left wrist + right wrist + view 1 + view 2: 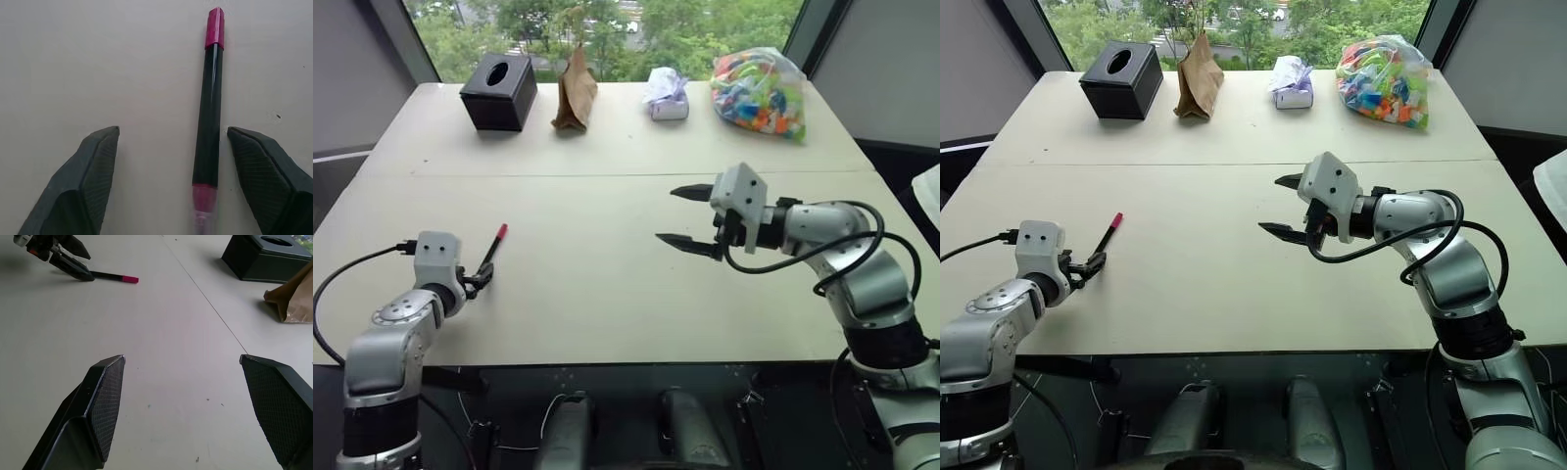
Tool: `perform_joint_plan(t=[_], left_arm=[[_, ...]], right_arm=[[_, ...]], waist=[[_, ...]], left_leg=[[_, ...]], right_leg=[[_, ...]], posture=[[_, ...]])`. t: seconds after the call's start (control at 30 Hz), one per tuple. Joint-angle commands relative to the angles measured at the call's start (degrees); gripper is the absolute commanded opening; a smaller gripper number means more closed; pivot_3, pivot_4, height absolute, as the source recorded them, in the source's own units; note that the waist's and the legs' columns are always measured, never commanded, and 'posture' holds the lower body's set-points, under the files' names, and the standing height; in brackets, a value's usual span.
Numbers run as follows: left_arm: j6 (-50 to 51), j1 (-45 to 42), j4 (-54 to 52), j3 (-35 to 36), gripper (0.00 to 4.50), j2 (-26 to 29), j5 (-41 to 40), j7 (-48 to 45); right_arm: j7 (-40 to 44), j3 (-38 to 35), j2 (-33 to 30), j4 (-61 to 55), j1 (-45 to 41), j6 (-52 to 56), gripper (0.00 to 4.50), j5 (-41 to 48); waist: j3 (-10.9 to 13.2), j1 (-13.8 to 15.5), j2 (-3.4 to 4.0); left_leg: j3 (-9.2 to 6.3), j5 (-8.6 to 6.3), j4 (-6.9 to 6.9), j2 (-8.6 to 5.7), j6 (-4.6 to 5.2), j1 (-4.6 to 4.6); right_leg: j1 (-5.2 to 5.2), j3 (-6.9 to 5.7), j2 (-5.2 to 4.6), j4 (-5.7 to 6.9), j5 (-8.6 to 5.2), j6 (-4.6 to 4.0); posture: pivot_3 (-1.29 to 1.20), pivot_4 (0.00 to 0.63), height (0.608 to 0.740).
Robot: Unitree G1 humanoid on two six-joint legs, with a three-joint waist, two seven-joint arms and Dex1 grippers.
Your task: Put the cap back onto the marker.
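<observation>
The marker (210, 112), a thin black stick, lies flat on the pale table (607, 294) at the left. The red cap (215, 27) sits on its far end, and a pinkish band shows at its near end. My left gripper (171, 132) is open and low over the table. The marker's near half lies between its fingers, close beside one finger (254, 161). In the left eye view the marker (492, 250) points away from that gripper (475, 279), cap (501, 231) outward. My right gripper (668, 215) hovers open and empty above the table's middle.
Along the far edge stand a black tissue box (499, 91), a brown paper bag (575, 93), a crumpled white packet (667, 95) and a clear bag of colourful pieces (759, 93). A seam crosses the table between them and the grippers.
</observation>
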Motion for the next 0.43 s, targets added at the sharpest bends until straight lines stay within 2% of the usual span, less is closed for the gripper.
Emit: perform_joint_plan(t=[0.03,0.3,0.43], left_arm=[[2.3,-0.3,-7.7,3.5,4.44,0.3,-3.0,-0.6],[9.0,-2.0,-22.9,8.0,4.44,1.2,-9.8,-0.3],[12.8,-2.2,-28.4,9.0,4.44,-0.2,-12.2,1.3]], right_arm=[[0.1,-0.3,0.6,-1.8,-0.1,-0.9,3.86,0.9],[2.2,-0.2,1.1,2.6,-1.0,-3.6,3.86,0.6],[5.7,-1.3,-0.6,3.4,-1.4,-1.8,3.86,3.1]], waist=[[0.0,-0.1,-0.01],[0.0,-0.1,-0.02],[0.0,-0.2,-0.02]], left_leg=[[0.00,0.00,0.00,0.00,0.00,0.00],[0.00,0.00,0.00,0.00,-0.01,0.00],[0.00,0.00,0.00,-0.02,-0.01,0.00]], right_leg=[[0.00,0.00,-0.01,0.00,0.00,0.00],[0.00,0.00,-0.01,-0.01,0.00,0.00],[0.00,0.00,0.00,-0.01,0.00,0.00]], posture=[[0.00,0.150,0.740],[0.00,0.150,0.740],[0.00,0.150,0.740]])
